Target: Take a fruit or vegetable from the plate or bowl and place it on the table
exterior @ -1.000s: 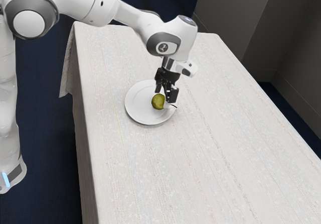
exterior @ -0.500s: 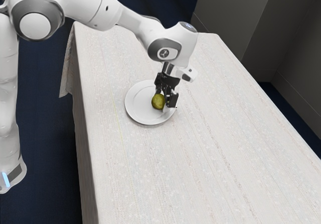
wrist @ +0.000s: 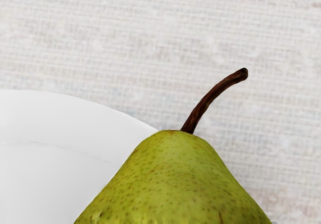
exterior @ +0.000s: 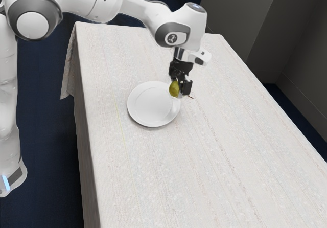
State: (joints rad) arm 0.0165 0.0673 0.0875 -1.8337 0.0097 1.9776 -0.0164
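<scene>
Pear (wrist: 173,184) pinched between the gripper's (exterior: 181,88) fingers, up above the edge of the plate (exterior: 149,106): the picking looks done. Setting it on the table (exterior: 204,161) remains.

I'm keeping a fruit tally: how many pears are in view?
1: the pear, held in the pincer, up off the plate, near its rim. The arm hides part of the table, so another behind it cannot be ruled out.
</scene>
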